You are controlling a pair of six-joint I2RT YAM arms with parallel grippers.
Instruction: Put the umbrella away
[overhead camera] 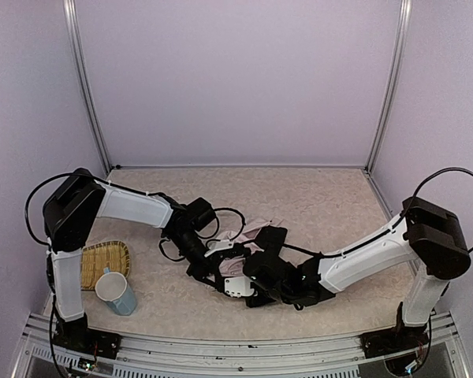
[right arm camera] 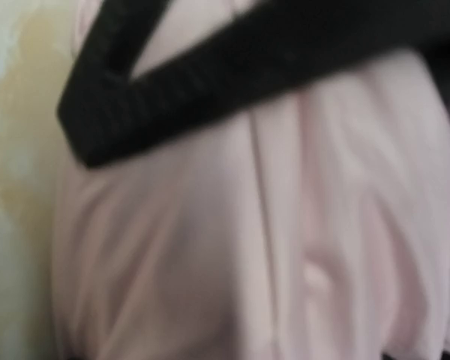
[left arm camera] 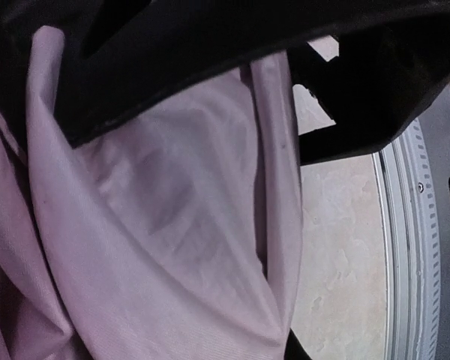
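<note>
Pale pink cloth: umbrella [overhead camera: 256,230], bunched between left gripper [overhead camera: 213,260] and right gripper [overhead camera: 256,269], folds against both sets of fingers [right arm camera: 210,82]. Judged light, limp, slippery; cloth would slide, so the stiff shaft, hidden here, is the better hold. Grasp by either gripper: cannot be told. Left of the fingers: woven flat basket [overhead camera: 102,261], smooth blue cup [overhead camera: 117,293]. Beneath: mottled beige table [overhead camera: 323,205].

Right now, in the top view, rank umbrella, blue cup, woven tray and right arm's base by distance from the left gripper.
1. umbrella, at the left gripper, centre.
2. blue cup, front left, and woven tray behind it: too close to call.
3. right arm's base, front right.
</note>
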